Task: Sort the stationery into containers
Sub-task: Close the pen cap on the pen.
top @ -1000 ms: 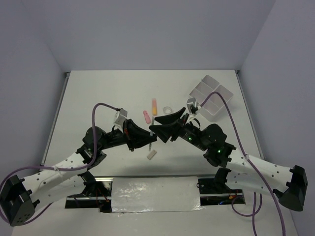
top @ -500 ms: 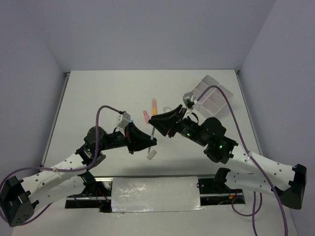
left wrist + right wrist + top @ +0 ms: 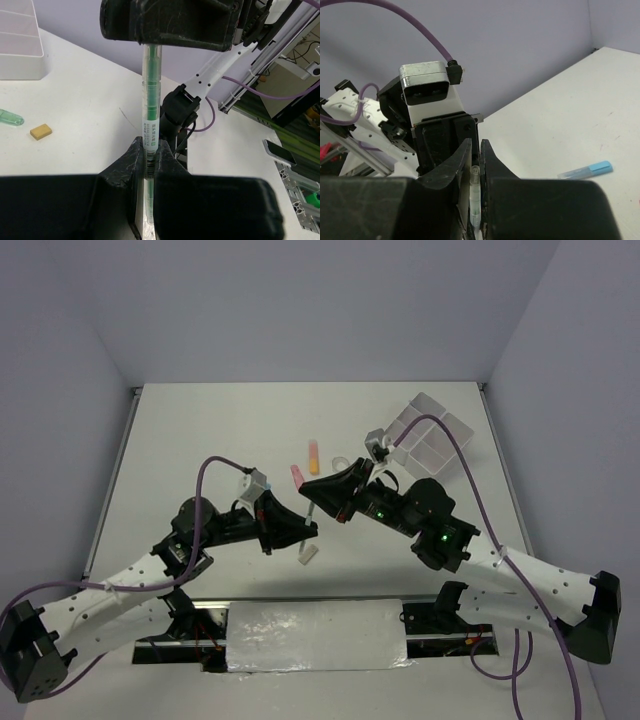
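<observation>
A slim pen point(image 3: 150, 100) with a clear plastic barrel, a green core and a printed white barcode label hangs above the matte white table point(image 3: 200, 440). It is well apart from the glossy white 4-compartment tray point(image 3: 20, 70) at the table's far right. Its long axis runs straight from one gripper to the other. The black, wedge-fingered left gripper point(image 3: 149, 160) is clamped on the labelled end, and the right gripper point(image 3: 475, 160) is closed on the opposite end. 1 small beige block point(image 3: 40, 131) lies flat on the table

White table point(image 3: 200, 440), divided tray point(image 3: 425, 405), pink piece point(image 3: 297, 476), tape ring point(image 3: 339, 461)
</observation>
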You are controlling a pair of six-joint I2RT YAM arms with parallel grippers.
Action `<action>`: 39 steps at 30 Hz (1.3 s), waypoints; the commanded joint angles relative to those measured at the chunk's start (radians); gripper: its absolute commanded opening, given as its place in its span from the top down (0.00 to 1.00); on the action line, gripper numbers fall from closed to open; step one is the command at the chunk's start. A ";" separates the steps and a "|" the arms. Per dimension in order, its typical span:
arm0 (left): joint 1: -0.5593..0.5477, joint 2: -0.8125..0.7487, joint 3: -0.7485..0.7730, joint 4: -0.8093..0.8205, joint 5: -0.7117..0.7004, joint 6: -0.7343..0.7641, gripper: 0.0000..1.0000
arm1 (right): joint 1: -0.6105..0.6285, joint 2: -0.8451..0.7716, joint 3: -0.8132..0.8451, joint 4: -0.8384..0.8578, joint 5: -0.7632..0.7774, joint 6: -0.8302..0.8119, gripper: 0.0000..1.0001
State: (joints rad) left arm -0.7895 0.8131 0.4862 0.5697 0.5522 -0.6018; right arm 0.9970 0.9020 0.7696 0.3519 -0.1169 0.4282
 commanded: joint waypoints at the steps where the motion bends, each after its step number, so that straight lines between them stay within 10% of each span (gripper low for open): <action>1: -0.004 -0.015 0.069 0.003 -0.054 0.037 1.00 | 0.009 0.009 -0.039 0.039 -0.047 -0.012 1.00; 36: 0.047 -0.032 0.309 -0.231 -0.126 0.249 1.00 | 0.075 0.186 -0.299 0.211 -0.106 0.067 1.00; 39: 0.045 -0.013 0.276 -0.218 -0.077 0.249 1.00 | 0.075 0.141 -0.233 0.106 -0.075 0.046 0.85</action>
State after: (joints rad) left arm -0.7551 0.8185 0.7006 -0.0322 0.4805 -0.3653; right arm 1.0019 1.0294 0.5365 0.7971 -0.0326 0.5026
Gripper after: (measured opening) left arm 0.146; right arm 0.146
